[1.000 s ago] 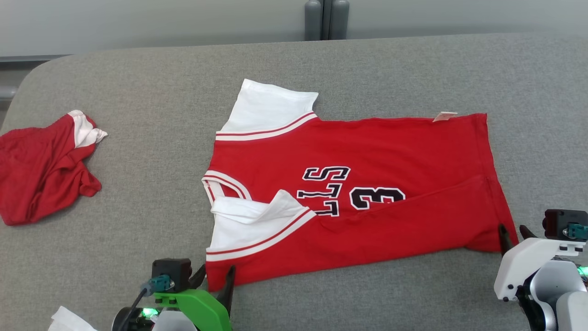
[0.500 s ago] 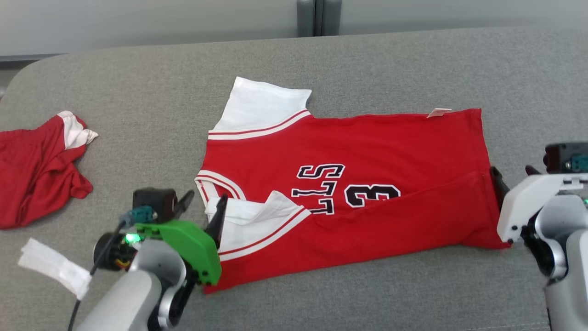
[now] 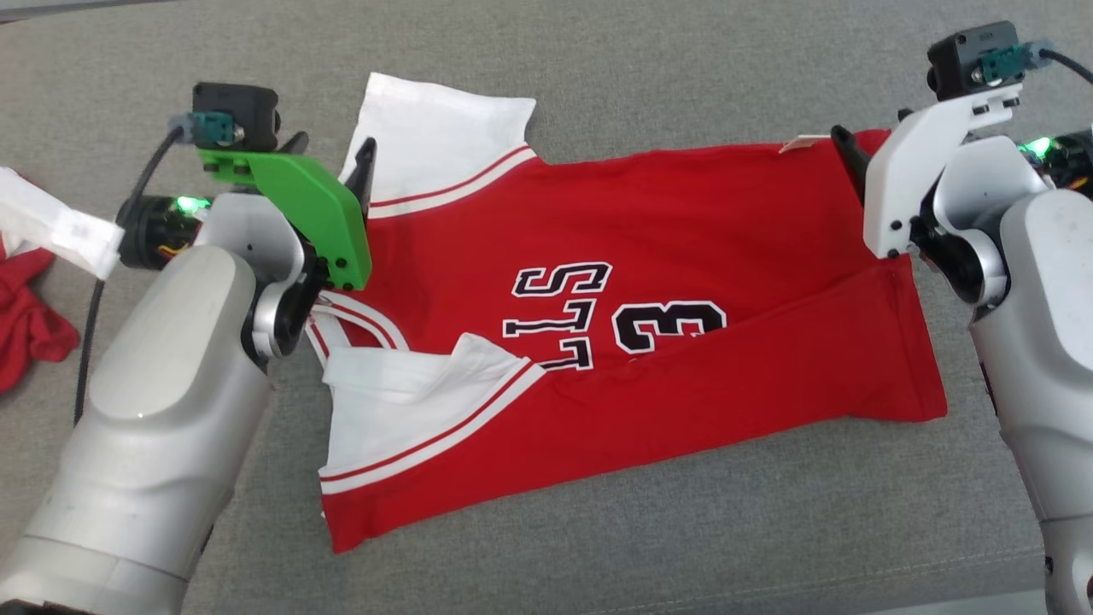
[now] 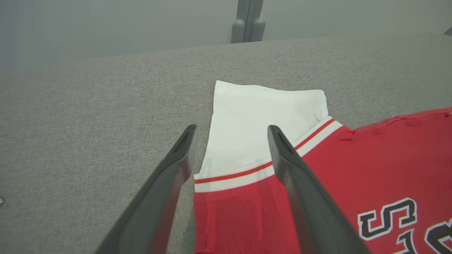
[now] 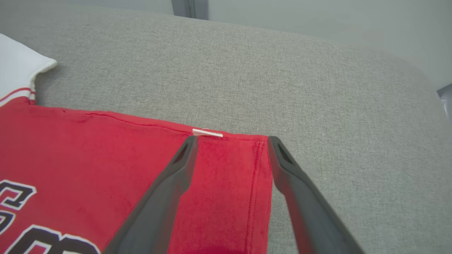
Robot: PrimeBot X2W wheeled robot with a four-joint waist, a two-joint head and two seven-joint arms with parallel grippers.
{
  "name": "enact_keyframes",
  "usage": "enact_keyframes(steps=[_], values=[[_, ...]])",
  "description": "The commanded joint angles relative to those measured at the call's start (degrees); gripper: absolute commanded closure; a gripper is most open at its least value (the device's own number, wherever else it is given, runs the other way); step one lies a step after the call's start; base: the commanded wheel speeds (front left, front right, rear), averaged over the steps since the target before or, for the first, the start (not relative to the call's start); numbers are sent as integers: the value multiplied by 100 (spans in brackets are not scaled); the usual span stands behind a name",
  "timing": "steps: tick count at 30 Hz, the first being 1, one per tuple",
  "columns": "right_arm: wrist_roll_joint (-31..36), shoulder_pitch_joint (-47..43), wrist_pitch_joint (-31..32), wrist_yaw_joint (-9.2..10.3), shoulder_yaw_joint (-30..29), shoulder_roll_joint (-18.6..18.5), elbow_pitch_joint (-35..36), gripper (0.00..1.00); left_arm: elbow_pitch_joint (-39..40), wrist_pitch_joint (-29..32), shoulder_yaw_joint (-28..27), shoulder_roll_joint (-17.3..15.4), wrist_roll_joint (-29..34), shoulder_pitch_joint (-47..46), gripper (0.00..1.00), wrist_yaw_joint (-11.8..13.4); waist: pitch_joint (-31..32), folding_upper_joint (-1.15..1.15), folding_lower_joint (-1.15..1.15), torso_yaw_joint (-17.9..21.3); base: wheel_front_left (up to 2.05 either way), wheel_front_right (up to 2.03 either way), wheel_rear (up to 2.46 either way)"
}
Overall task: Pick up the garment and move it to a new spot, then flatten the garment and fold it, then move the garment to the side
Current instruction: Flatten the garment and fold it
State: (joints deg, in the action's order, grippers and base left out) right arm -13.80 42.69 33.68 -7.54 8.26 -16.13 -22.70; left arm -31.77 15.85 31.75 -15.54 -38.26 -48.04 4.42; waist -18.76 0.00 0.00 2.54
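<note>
garment [image 3: 683, 248]: red jersey spread on grey cushion [image 3: 649, 77], frame centre, lower edge folded up | left gripper [image 4: 232, 127]: fingers apart, over the white sleeve seam at garment's upper left | right gripper [image 5: 232, 139]: fingers apart, over hem corner beside white tag [image 5: 207, 132], upper right

Two garments — jersey [image 3: 683, 256], red heap [image 3: 26, 329] — two pincers: left pincer [image 4: 232, 127], right pincer [image 5: 232, 138].

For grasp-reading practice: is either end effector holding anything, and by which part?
Nothing is held. Both are open: left end effector over the shirt's white sleeve, right end effector over its hem corner.
</note>
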Motion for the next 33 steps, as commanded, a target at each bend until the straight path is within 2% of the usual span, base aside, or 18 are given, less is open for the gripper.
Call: enact_keyframes(steps=[1,7,14,22,23,24,25,28,33], values=[[-79,243,-64,11,158,-28,-123,0,-202,20,-3,-7,54,-270,0,-80,-481,0,0,358,0,0,0],[-242,978,-258,11,708,-92,-403,0,-850,7,-7,-112,197,-1021,0,-150,-934,0,0,625,0,0,0],[-445,1437,-504,11,1099,-168,-480,0,-1413,11,36,-155,311,-1580,0,-158,-1278,0,0,786,0,0,0],[-600,1616,-600,11,1370,-328,-564,0,-2030,183,180,-74,452,-1720,0,71,-1389,0,0,802,0,0,0],[-626,1630,-591,11,1392,-364,-558,0,-2116,285,207,-28,425,-1692,22,79,-1397,0,0,784,0,0,0],[-654,1634,-570,11,1410,-391,-546,0,-2162,351,268,-2,456,-1669,68,52,-1403,0,0,764,0,0,0],[-699,1629,-516,11,1434,-432,-530,0,-2206,436,300,57,429,-1617,100,11,-1410,0,0,731,0,0,0],[-812,1659,-489,11,1495,-670,-355,0,-2172,356,351,157,394,-1528,100,-54,-1431,0,0,617,0,0,0],[-880,1600,-459,11,1726,-1207,38,0,-2023,-157,421,288,545,-1446,100,128,-1433,0,0,411,0,0,0]])
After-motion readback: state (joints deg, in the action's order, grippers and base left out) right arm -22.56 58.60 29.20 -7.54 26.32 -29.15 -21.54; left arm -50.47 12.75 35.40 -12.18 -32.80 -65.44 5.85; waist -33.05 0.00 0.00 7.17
